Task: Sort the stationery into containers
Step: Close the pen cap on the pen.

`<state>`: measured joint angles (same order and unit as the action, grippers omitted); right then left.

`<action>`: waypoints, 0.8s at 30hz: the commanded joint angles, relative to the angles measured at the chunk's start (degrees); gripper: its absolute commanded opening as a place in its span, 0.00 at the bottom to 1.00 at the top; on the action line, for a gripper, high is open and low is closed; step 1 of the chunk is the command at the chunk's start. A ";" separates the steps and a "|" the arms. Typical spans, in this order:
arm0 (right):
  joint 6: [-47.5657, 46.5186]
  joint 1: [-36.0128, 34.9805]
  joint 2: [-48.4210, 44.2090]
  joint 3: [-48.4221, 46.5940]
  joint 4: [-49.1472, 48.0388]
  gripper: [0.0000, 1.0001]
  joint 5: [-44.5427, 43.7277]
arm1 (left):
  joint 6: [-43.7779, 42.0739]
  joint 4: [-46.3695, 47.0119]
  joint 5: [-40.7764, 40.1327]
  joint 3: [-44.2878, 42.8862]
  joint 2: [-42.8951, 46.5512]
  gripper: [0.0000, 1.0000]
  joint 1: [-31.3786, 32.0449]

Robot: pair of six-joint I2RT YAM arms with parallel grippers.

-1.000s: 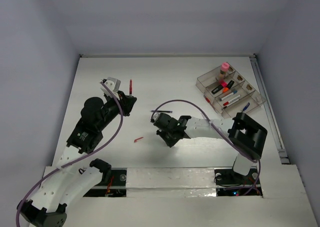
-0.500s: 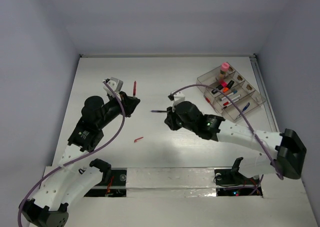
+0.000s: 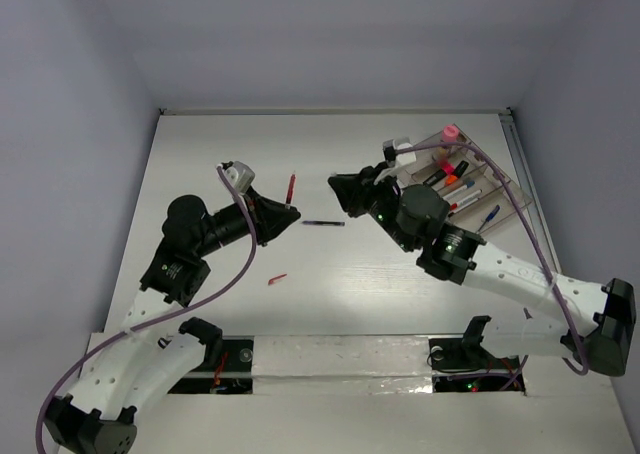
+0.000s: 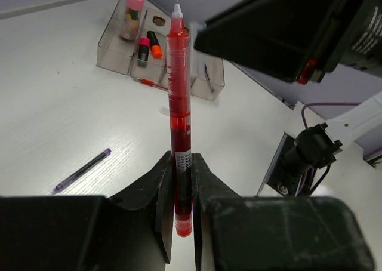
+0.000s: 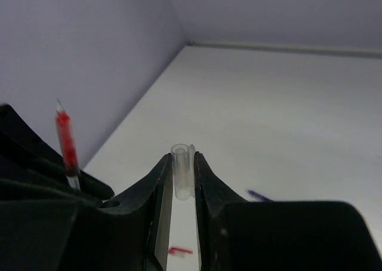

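We saw a white table with a faint grain, closed in by plain grey-lilac walls on the left, far and right sides.

The red pen was a slim clear-barrelled stick full of red ink, uncapped, with its fine tip pointing away from the left gripper. That gripper's fingers were closed tight on the pen's lower barrel, and from the left wrist the pen stood straight out from between them.

The right gripper was pinched nearly closed on a clear cap, a short see-through tube with its open mouth facing outward. The two grippers faced each other above the middle of the table, the red pen just left of the right gripper and not touching it.

A dark pen lay flat on the table between and slightly nearer than the two grippers, touching neither. A small red piece lay further towards the near edge, well apart from both.

The organiser tray sat at the far right, partly behind the right arm. It was clear plastic with narrow compartments, holding a pink-capped bottle at its far end and markers and pens beside that. A blue pen lay at the tray's near side; we could not tell whether it was inside a compartment.
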<state>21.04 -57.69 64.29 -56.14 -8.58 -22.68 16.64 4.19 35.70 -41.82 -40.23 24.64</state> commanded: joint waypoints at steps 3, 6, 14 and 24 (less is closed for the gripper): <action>-1.88 0.47 5.13 -7.84 -15.05 0.00 -1.67 | 1.64 4.78 4.46 0.60 -0.12 0.00 -0.21; -1.44 0.47 7.77 -10.56 -18.22 0.00 -0.09 | 1.81 4.78 4.55 0.95 0.32 0.00 -0.21; -1.35 0.47 10.15 -12.86 -21.65 0.00 2.19 | 1.46 3.99 3.67 0.69 -0.11 0.00 -0.21; 1.46 0.47 11.12 -12.50 -22.62 0.00 7.73 | 0.93 2.67 0.77 0.16 -0.73 0.00 -0.21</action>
<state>21.26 -57.43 75.02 -66.32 -26.89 -17.15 18.06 4.91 37.12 -41.58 -40.97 24.64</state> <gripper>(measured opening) 0.225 0.084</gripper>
